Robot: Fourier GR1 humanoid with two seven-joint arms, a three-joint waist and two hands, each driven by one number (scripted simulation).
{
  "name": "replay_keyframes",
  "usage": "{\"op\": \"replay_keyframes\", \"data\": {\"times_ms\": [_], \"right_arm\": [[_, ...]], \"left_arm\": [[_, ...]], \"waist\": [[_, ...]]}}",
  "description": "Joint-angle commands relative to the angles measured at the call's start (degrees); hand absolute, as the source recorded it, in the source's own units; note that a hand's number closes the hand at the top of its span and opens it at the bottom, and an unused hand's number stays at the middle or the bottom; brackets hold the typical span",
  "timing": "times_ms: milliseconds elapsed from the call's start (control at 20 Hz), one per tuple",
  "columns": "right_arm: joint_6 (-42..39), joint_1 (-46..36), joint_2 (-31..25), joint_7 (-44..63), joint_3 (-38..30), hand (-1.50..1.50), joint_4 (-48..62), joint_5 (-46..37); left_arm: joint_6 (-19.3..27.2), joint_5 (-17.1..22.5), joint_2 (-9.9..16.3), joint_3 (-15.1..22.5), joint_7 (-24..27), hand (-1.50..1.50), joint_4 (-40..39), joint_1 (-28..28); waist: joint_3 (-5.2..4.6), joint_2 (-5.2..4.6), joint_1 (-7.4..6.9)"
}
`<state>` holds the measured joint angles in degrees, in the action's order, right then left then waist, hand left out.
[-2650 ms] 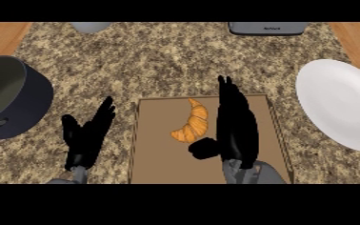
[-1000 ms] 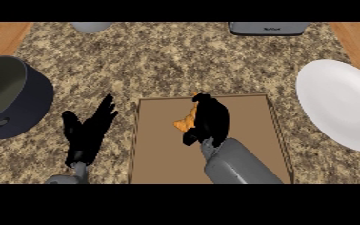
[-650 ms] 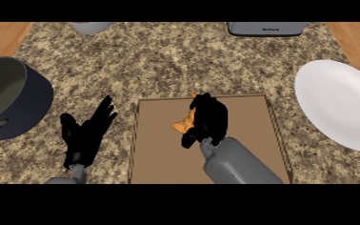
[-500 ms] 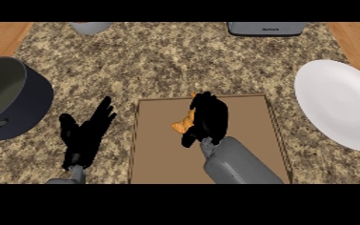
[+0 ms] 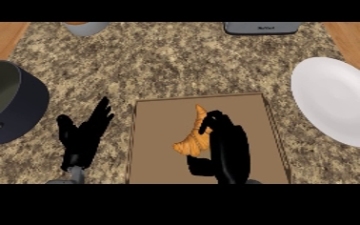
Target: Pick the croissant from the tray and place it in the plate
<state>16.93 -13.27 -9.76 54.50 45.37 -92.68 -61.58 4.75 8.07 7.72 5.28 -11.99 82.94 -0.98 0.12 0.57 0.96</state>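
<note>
Counts: one croissant (image 5: 193, 140), one brown tray (image 5: 162, 124) at the bench's (image 5: 175, 62) near edge, one white plate (image 5: 330, 100) at its right edge, two black hands, left hand (image 5: 81, 136) and right hand (image 5: 225, 148). One dark round pot (image 5: 17, 105) at the left edge, one grey cup-like item (image 5: 85, 27) at the far edge toward the left corner, cut off so can't tell what it is. One grey box-shaped appliance (image 5: 262, 27) at the far edge toward the right corner, one speckled bench in all.
</note>
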Motion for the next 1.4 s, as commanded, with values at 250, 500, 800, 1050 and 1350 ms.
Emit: {"op": "replay_keyframes", "data": {"times_ms": [250, 500, 800, 1050, 1350], "right_arm": [[12.72, 9.59, -4.65, 2.17, -4.33, 1.5, -17.13, -13.09], [18.08, 16.5, -8.16, 0.23, -12.1, 1.5, -23.83, -10.11], [29.35, 18.73, -12.3, -8.3, -22.57, 1.5, -24.94, 6.33], [36.27, 18.88, -19.31, -20.77, -32.2, 1.5, -11.75, 19.63], [39.35, 12.79, -22.18, -33.8, -40.92, 1.5, 2.72, 34.68]], "left_arm": [[0.4, -1.3, -0.94, 1.12, 0.37, 0.0, -0.28, -1.9], [-1.33, -0.12, -0.45, 0.01, 1.92, 0.0, -1.07, -2.36], [-0.85, -0.1, -0.98, -0.55, 0.66, 0.0, -2.41, 0.12], [-2.38, -0.89, -0.22, -0.74, 3.98, 0.0, -4.11, -1.03], [-1.61, -1.36, -0.28, -0.97, 1.26, 0.0, -3.18, 1.5]], "waist": [[-0.11, -0.29, 0.28], [-0.09, -0.47, 0.02], [0.0, -0.7, -0.31], [0.01, -0.79, -0.84], [0.02, -0.77, -1.21]]}}
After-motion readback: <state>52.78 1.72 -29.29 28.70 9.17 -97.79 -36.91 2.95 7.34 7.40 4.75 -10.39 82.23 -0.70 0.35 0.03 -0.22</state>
